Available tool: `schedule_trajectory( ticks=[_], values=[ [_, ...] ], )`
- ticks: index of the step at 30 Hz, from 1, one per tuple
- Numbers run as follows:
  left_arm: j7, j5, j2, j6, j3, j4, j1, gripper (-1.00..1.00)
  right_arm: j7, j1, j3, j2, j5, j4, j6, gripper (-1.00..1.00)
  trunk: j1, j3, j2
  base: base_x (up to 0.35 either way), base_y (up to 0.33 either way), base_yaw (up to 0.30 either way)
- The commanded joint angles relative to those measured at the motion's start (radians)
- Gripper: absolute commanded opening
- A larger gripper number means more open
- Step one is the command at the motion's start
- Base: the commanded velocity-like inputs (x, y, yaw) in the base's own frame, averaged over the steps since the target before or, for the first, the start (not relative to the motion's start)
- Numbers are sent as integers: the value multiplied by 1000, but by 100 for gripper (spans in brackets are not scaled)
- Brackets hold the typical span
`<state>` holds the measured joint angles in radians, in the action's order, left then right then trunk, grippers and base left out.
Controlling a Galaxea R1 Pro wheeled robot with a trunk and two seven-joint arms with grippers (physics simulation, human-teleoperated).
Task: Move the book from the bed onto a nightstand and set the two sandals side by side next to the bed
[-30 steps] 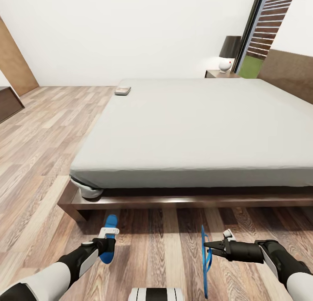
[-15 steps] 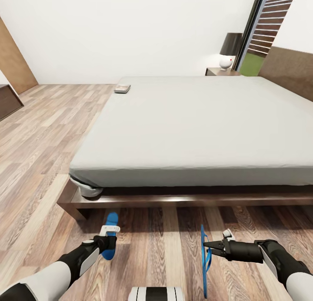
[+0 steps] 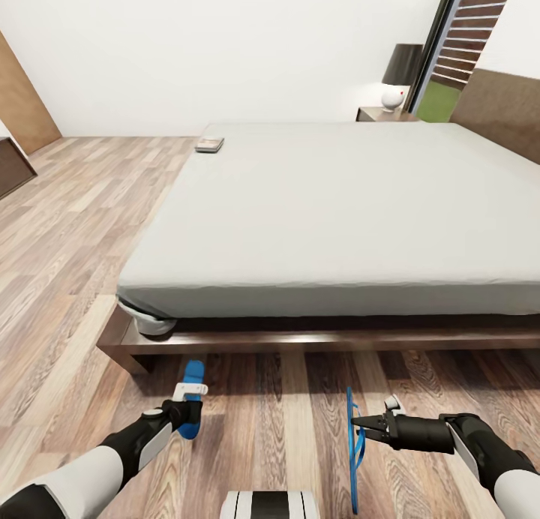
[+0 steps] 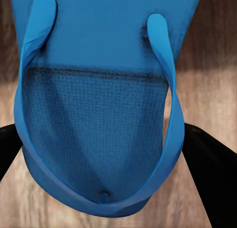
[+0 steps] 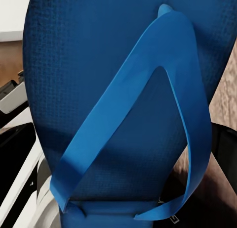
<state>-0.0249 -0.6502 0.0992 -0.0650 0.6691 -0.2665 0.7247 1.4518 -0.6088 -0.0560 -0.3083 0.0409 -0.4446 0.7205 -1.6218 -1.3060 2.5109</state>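
Observation:
My left gripper [image 3: 187, 412] is shut on a bright blue sandal [image 3: 193, 396], held low over the wood floor just in front of the bed frame's left corner. The left wrist view looks onto the sandal's [image 4: 98, 119] strap side, between dark fingers [image 4: 210, 176]. At the lower right, my right gripper [image 3: 357, 423] is shut on the second sandal [image 3: 352, 459], held on edge above the floor; its strap and sole [image 5: 123, 89] show close up. The book [image 3: 210, 145] lies on the bed's [image 3: 337, 204] far left corner. A nightstand [image 3: 379, 115] stands beyond the bed.
A dark-shaded lamp [image 3: 402, 65] and a small white ornament [image 3: 391, 97] sit on the nightstand by the window. The dark wooden platform frame [image 3: 300, 343] juts out below the mattress. Plank floor [image 3: 67, 226] stretches left of the bed, with dark furniture [image 3: 11, 166] at the far left.
My left gripper has carried its sandal slightly forward and down toward the bed frame. The head view has shifted a little. The right arm and its sandal stay as before.

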Motion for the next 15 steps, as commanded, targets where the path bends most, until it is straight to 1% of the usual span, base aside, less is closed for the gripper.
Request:
schedule_trajectory(
  ticks=[1,2,7,15],
  values=[
    [-1,-5,0,-5,3,-2,1,-100,2,0,-1,0,2,0,10,-100,0,-1,0,0,0,0],
    [-1,-5,-1,-4,3,-2,3,-100,2,0,-1,0,2,0,10,-100,0,-1,0,0,0,0],
    [-1,-5,0,-4,3,-1,17,-100,3,0,-2,0,2,-3,10,-100,-2,-20,1,0,0,0],
    [0,-5,-2,-3,3,-2,29,-100,15,0,-7,-13,2,-8,10,-100,-2,-20,1,0,0,0]
  ],
)
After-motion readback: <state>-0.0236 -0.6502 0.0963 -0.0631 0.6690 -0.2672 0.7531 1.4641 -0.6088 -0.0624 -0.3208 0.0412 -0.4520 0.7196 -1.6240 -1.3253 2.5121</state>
